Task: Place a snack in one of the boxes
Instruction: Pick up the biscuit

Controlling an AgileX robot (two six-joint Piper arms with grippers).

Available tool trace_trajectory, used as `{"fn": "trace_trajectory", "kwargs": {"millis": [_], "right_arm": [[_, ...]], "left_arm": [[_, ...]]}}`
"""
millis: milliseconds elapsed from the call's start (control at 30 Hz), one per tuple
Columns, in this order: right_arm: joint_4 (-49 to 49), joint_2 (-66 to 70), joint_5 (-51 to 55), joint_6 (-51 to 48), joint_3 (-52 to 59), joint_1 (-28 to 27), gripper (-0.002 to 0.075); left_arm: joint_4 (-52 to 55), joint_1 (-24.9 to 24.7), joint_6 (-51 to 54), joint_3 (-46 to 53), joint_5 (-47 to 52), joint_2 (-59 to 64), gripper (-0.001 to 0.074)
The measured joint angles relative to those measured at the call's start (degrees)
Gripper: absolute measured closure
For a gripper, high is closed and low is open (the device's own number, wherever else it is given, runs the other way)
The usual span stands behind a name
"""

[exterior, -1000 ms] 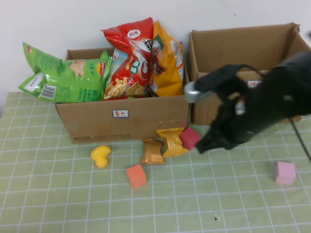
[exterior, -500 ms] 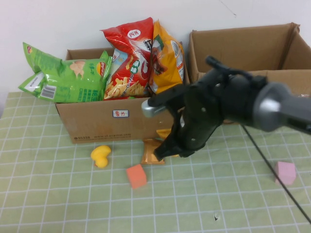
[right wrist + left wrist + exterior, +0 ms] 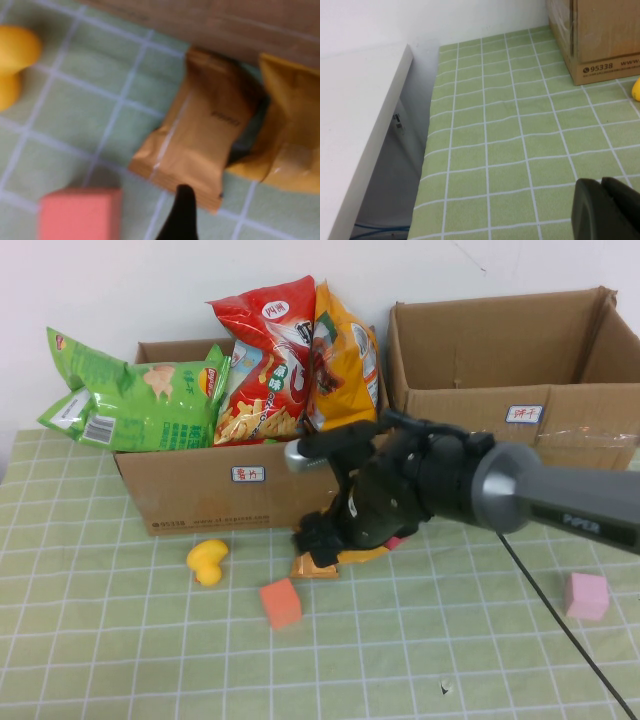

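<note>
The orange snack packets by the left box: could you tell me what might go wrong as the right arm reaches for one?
1. The darker packet touches the yellow packet, so the right end effector could drag both.
2. Both lie against the left box; a finger might jam on its wall.
3. The orange cube sits close and could get knocked.
The left end effector rests far left, away from all this.

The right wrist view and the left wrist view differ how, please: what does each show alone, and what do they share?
Only the right wrist view shows the orange snack packet, the yellow packet beside it, the orange cube, and one dark finger of the right hand just short of the orange packet. Only the left wrist view shows the table edge, the white surface alongside, and the parked left hand. Both show the green checked cloth, the left cardboard box and the yellow toy.
</note>
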Motion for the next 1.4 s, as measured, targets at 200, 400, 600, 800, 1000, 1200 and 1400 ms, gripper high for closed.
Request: {"fn": "trace_trajectory", "kwargs": {"millis": [200, 400, 600, 800, 1000, 1200, 1400], "right_arm": [[-7.9, 3.0, -1.6, 10.7, 0.0, -0.9, 0.0140], [-9.0, 3.5, -6.1, 12.5, 0.0, -1.1, 0.0232], [-9.0, 3.5, -7.5, 12.6, 0.0, -1.1, 0.0314], [-9.0, 3.5, -5.6, 12.7, 0.0, -1.1, 0.0326], [-9.4, 3.5, -3.7, 12.7, 0.0, -1.1, 0.0324], [-10.3, 4.3, -4.4, 12.7, -0.1, -1.1, 0.0298], [-10.4, 6.5, -5.8, 12.7, -0.1, -1.1, 0.0295]], "left_arm": [[0.0, 0.0, 0.0, 0.0, 0.0, 0.0, 0.0737], [0.0, 0.0, 0.0, 0.0, 0.0, 0.0, 0.0737], [0.0, 0.0, 0.0, 0.0, 0.0, 0.0, 0.0737], [0.0, 0.0, 0.0, 0.0, 0.0, 0.0, 0.0737], [0.0, 0.0, 0.0, 0.0, 0.0, 0.0, 0.0737], [0.0, 0.0, 0.0, 0.0, 0.0, 0.0, 0.0737], [0.0, 0.0, 0.0, 0.0, 0.0, 0.0, 0.0737]]}}
